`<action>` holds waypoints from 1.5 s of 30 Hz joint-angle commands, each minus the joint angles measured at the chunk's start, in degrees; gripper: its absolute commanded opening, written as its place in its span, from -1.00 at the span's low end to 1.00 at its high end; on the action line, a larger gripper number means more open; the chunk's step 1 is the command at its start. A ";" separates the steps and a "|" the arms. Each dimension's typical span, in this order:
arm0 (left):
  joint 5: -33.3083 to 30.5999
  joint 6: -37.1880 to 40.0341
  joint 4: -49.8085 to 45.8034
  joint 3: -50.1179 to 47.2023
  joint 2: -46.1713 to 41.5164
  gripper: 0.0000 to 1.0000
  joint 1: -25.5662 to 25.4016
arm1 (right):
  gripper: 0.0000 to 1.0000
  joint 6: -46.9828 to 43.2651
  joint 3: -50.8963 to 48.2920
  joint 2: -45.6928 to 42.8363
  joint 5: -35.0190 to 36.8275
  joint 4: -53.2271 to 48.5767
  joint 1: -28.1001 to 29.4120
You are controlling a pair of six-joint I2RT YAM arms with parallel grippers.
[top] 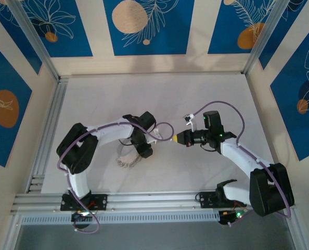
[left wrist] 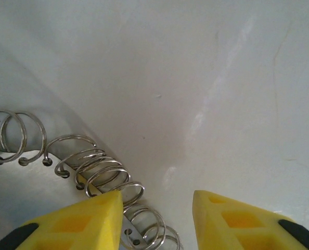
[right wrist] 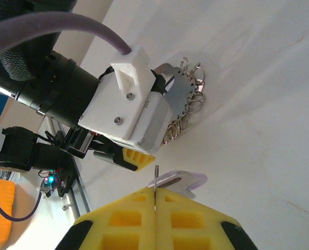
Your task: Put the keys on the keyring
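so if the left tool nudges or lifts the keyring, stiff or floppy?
Probably floppy: the keyring looks like a thin band carrying many loose wire loops, so they'd likely swing and shift. Thin metal suggests it's light, and on the smooth table it may well slide rather than stay put when nudged.

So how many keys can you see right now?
1. A flat pale-lilac key is pinched in the right gripper. Others may be hidden.
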 commanded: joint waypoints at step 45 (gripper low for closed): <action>1.26 -0.59 8.55 -6.56 -7.08 -0.32 1.01 | -1.00 6.86 -5.27 -4.52 0.40 1.98 -1.53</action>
